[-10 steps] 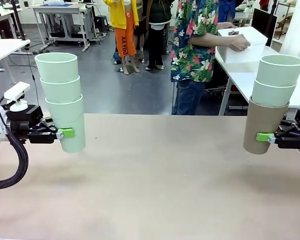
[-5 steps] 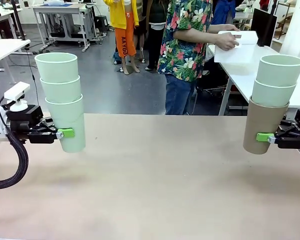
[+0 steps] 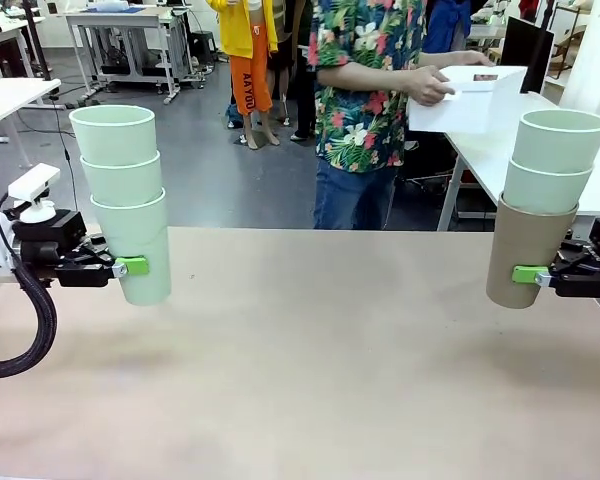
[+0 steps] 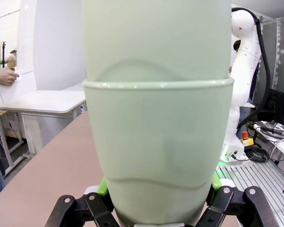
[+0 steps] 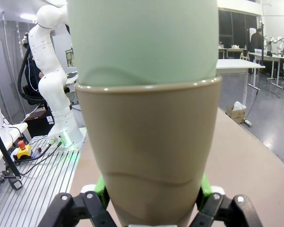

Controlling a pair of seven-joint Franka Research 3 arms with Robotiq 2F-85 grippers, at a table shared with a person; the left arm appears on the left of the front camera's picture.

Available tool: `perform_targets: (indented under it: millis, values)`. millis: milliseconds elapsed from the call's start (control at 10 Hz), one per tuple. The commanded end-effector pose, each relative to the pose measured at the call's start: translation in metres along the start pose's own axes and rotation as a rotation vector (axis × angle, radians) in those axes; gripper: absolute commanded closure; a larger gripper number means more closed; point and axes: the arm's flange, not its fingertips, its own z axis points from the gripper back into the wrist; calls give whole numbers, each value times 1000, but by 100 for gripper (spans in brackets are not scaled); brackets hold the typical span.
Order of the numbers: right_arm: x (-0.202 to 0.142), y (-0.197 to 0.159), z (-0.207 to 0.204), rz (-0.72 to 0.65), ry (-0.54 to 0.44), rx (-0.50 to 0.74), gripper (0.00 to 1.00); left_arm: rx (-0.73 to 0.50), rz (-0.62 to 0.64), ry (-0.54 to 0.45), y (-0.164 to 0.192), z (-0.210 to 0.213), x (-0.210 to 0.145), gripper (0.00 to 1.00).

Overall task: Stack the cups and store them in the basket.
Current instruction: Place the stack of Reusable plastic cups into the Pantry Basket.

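Over on the desk's (image 3: 310, 380) left side, the left tool (image 3: 142, 267) is clamped on the bottom cup of the left stack (image 3: 125, 200): three pale mint cups nested upright, one green pad (image 3: 133, 266) pressed against the lowest cup's wall. The stack hangs clear of the desk surface, its shadow lying on the wood below.

On the desk's right side, the right tool (image 3: 528, 274) has its fingers closed around the tan cup (image 3: 525, 250). Two mint cups (image 3: 552, 165) sit nested inside it, and that stack is upright too, held off the desk.

From the left wrist, the lowest mint cup (image 4: 156, 161) sits squarely between the green pads (image 4: 102, 187), the next cup's wall rising out of its rim. From the right wrist, the tan cup (image 5: 149, 151) is pinched the same way between the pads (image 5: 100, 187), with mint green showing above its rim.

And the basket (image 3: 470, 100)? It is beyond the desk's far edge, towards the right, up in the air. A person (image 3: 365, 90) in a flowered shirt stands there, one hand (image 3: 430, 85) gripping the basket's near wall. It is well apart from both stacks and it is not touching the desk.
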Motion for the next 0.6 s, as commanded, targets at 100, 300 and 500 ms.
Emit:
perform_targets:
  millis: [100,300,500]
  values:
    - [4,-1,0,7,-11,-13,16,-3,-9,-6,-1,-1,4,15]
    - [4,-1,0,7,-11,-13,16,-3,-9,-6,-1,-1,4,15]
    - [4,-1,0,7,-11,-13,16,-3,-9,-6,-1,-1,4,15]
